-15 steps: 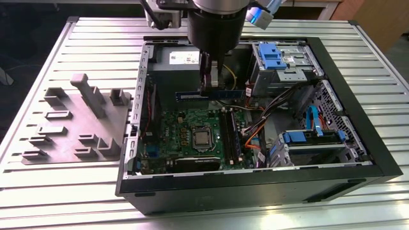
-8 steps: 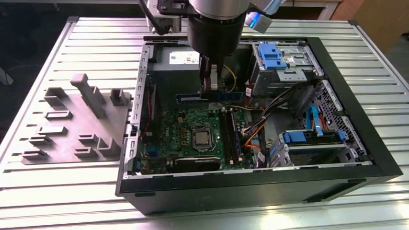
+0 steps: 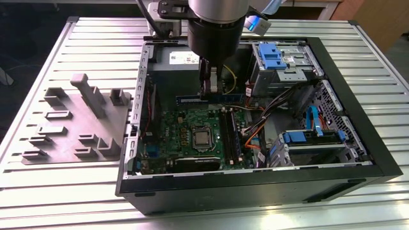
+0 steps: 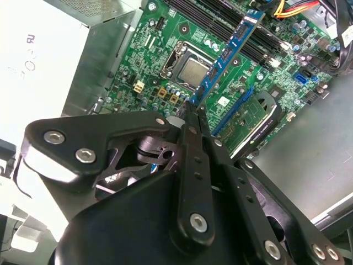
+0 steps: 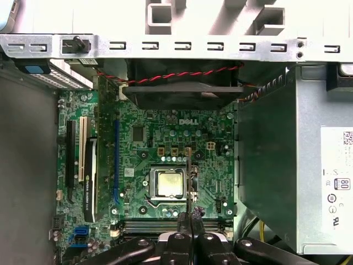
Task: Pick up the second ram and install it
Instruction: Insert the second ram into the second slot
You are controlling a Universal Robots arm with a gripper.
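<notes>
I take this for a robotics lab or workshop bench: an open PC case (image 3: 255, 194) lies on a slotted aluminium table (image 3: 96, 43), a grey moulded fixture (image 3: 70, 139) sits beside the case on the exterior view's left, and the arm (image 3: 214, 28) hangs over the case.

The long, thin blue circuit-board strip (image 4: 226, 55) is carrying black chips; the flat green motherboard (image 5: 154, 127) is glinting with silver specks; the thin twisted wire (image 5: 182, 73) is alternating red and black.
</notes>
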